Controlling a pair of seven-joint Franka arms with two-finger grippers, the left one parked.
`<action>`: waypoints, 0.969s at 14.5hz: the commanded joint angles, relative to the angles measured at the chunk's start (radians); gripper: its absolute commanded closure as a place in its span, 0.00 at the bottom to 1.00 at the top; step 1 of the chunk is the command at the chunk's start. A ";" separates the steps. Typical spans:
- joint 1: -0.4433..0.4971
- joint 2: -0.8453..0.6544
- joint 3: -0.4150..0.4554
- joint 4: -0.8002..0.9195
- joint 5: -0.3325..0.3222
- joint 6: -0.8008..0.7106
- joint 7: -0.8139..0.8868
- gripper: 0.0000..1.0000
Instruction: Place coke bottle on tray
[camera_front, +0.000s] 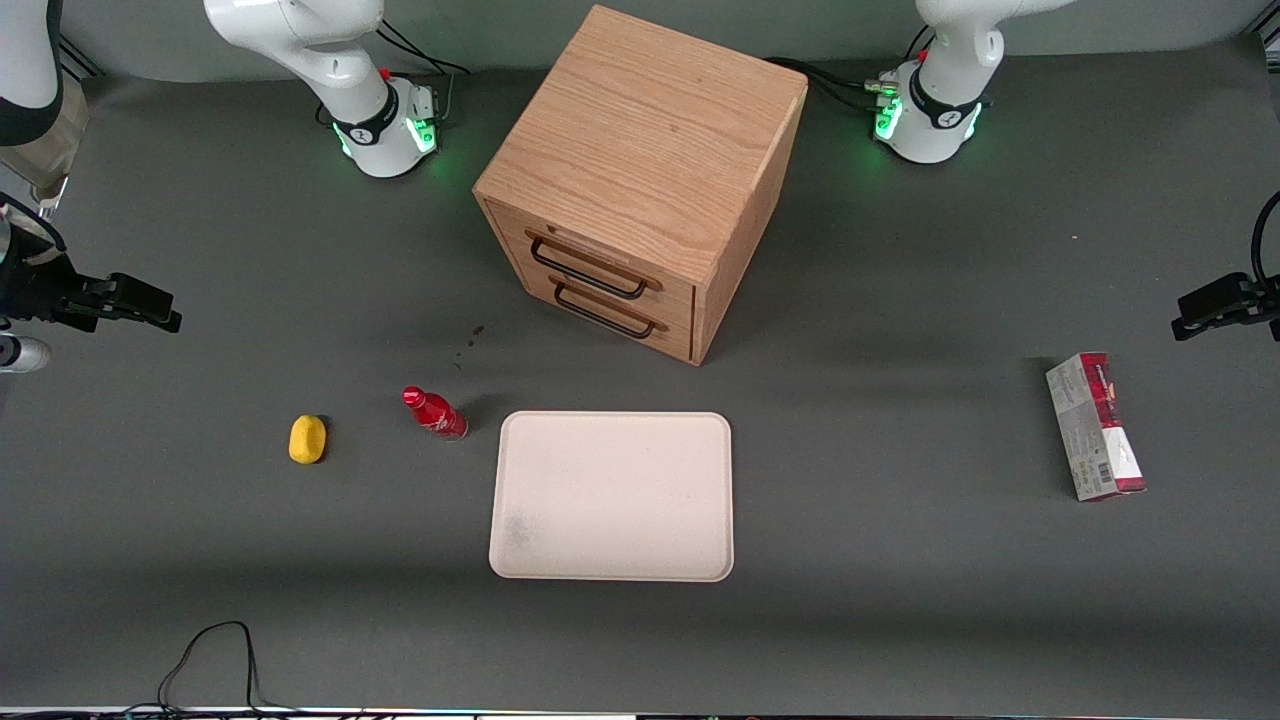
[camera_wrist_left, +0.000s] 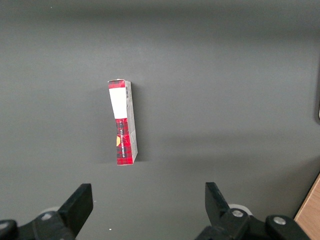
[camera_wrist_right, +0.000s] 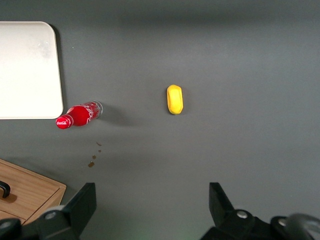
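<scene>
Gripper (camera_wrist_right: 150, 207) hangs open, high at the front view's left edge; next, reach the small glossy red coke bottle (camera_front: 434, 412) beside the cream rectangular tray (camera_front: 612, 560).

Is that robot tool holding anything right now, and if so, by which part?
Nothing is held. The tool hangs open above the table, while the coke bottle lies untouched beside the tray.

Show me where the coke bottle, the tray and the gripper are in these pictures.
coke bottle (camera_front: 436, 414), front view, red body.
tray (camera_front: 612, 496), front view, bare middle of its floor.
gripper (camera_wrist_right: 152, 206), right wrist view, gap between its open fingers, above the table.
</scene>
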 joint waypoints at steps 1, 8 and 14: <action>0.013 -0.009 -0.011 -0.008 -0.008 -0.006 -0.013 0.00; 0.014 -0.009 -0.008 -0.006 -0.008 -0.006 -0.010 0.00; 0.017 0.002 0.030 -0.003 0.028 0.000 0.032 0.00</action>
